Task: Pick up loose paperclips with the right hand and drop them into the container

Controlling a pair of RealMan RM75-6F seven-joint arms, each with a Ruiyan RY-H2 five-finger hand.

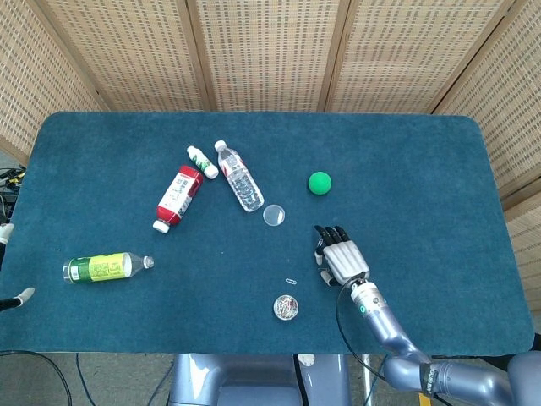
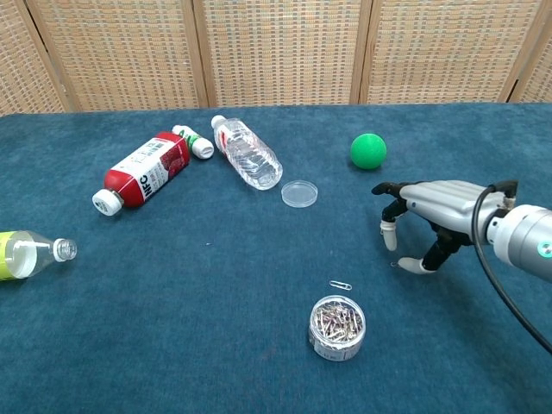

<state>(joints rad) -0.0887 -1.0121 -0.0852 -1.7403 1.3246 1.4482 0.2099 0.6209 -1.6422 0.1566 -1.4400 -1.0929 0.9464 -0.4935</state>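
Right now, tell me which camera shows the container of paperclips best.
The chest view: the container is near and large, its heap of clips plain through the open top. The head view shows it only as a small round speck by the table's near edge.

On the blue table, the right hand touches the cloth, palm down with fingers spread right of the round container full of clips, one loose paperclip lying just behind that container, the clear lid farther back.
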